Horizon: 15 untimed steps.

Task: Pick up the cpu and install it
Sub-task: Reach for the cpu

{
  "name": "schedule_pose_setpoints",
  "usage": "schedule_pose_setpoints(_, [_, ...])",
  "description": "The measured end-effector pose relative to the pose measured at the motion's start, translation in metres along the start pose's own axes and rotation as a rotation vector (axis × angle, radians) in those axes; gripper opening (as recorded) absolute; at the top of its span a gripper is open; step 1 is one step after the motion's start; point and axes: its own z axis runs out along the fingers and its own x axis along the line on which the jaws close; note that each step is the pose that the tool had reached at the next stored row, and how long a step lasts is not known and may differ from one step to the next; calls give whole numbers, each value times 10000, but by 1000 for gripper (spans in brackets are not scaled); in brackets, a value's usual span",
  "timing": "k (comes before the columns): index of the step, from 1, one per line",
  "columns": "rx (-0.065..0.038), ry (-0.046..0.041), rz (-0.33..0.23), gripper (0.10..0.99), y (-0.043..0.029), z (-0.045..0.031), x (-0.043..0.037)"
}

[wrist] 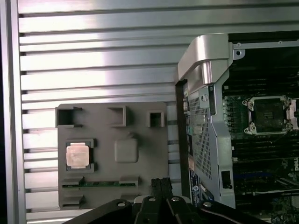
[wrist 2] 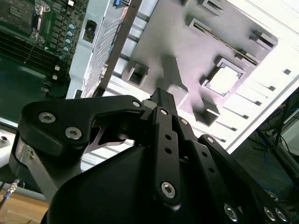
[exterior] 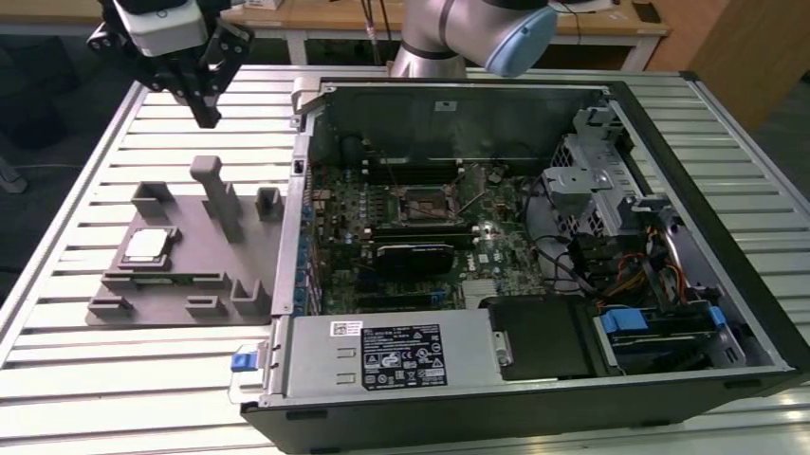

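The cpu (exterior: 146, 246) is a small square chip with a silvery top, lying flat in a recess of the grey fixture tray (exterior: 190, 270) on the exterior view's left. Both wrist views show the cpu (wrist: 77, 155) (wrist 2: 224, 79) seated in the tray (wrist: 103, 135). My gripper (exterior: 207, 118) hangs high above the table beyond the tray, well apart from the chip, shut and holding nothing. Its black fingers (wrist: 160, 183) (wrist 2: 161, 100) are pressed together. The silver-framed motherboard socket (exterior: 424, 201) (wrist: 268, 114) lies uncovered inside the case.
The open computer case (exterior: 469, 123) lies on its side on the slatted metal table (exterior: 76, 379), right beside the tray. An upright post (exterior: 212, 190) and several smaller blocks rise from the tray. Cables and drive bays (exterior: 633, 246) crowd the case on the exterior view's right.
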Motion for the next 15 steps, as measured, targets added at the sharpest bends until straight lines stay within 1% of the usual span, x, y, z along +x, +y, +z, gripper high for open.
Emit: schedule_pose_setpoints(15, [-1, -1, 0, 106, -17, 93, 169])
